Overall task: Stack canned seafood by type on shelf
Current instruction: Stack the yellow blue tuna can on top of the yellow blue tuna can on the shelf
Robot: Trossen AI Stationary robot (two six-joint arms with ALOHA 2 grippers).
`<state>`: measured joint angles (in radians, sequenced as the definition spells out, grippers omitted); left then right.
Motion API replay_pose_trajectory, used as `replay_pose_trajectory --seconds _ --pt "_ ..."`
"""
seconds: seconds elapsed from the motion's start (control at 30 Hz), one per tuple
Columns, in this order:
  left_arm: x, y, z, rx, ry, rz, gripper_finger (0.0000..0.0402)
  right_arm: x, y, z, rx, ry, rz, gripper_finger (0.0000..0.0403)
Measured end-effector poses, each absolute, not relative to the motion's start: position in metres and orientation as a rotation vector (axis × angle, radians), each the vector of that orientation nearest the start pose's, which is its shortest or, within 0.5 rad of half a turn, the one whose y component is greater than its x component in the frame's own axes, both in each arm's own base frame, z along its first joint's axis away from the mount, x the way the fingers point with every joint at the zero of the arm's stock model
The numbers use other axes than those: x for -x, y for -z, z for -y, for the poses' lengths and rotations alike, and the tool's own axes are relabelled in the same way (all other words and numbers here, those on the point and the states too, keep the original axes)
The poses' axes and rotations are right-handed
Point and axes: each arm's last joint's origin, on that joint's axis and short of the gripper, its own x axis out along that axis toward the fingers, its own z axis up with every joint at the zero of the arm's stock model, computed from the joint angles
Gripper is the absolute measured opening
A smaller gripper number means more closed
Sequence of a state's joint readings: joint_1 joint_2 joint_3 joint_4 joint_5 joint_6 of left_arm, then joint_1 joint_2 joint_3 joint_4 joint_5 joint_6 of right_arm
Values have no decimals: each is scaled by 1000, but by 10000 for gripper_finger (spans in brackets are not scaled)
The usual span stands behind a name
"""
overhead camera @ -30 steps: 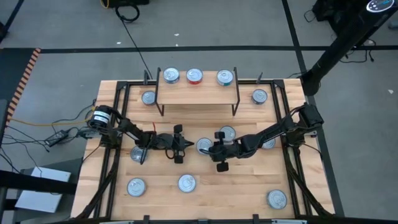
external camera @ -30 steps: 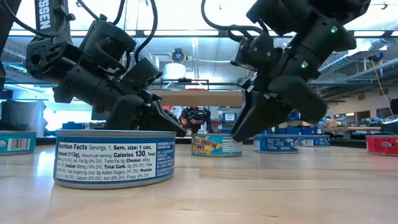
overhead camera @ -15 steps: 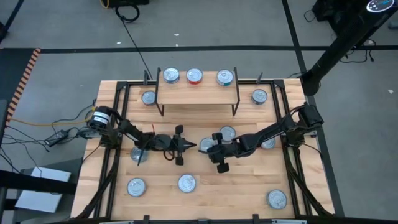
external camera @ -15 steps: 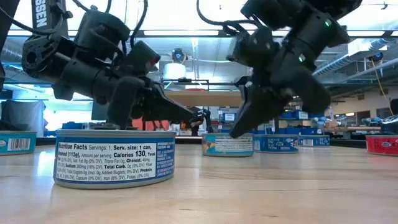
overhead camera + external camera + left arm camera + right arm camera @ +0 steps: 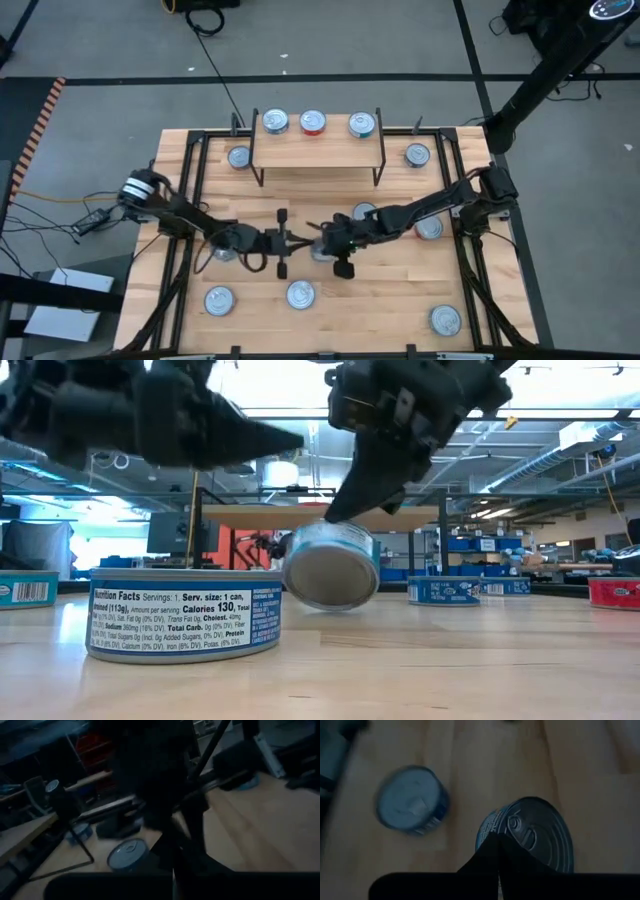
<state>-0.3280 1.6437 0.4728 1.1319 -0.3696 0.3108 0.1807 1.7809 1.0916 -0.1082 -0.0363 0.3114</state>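
Shelf (image 5: pixel 316 148) at table's (image 5: pixel 390 300) far edge, centre; three tins on top in a row. One tin on table either side of shelf. Tipped tin (image 5: pixel 331 565) mid-table, between both grippers. Three more tins along near edge; others near left and right sides.

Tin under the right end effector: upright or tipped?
Tipped. In the low view the tin stands on its edge, flat face toward the camera, under the shut right end effector. The blue-label tin nearby sits flat.

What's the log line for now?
right gripper: shut, tips at tilted tin | left gripper: shut, mid-table | shelf: three tins
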Motion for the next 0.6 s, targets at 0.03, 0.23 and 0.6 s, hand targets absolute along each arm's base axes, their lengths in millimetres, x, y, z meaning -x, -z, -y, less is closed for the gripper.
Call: replay_pose_trajectory --seconds 0.03,0.23,0.6 --pt "-271 -164 83 -325 -32 -43 4 -365 -184 -64 -286 -95 -817 3" --pt "-267 -166 85 -342 -39 -88 22 -372 -189 -41 -470 -139 -782 4" --pt "-267 -161 85 -356 -32 -134 28 -367 -176 -19 -708 -177 -736 2"
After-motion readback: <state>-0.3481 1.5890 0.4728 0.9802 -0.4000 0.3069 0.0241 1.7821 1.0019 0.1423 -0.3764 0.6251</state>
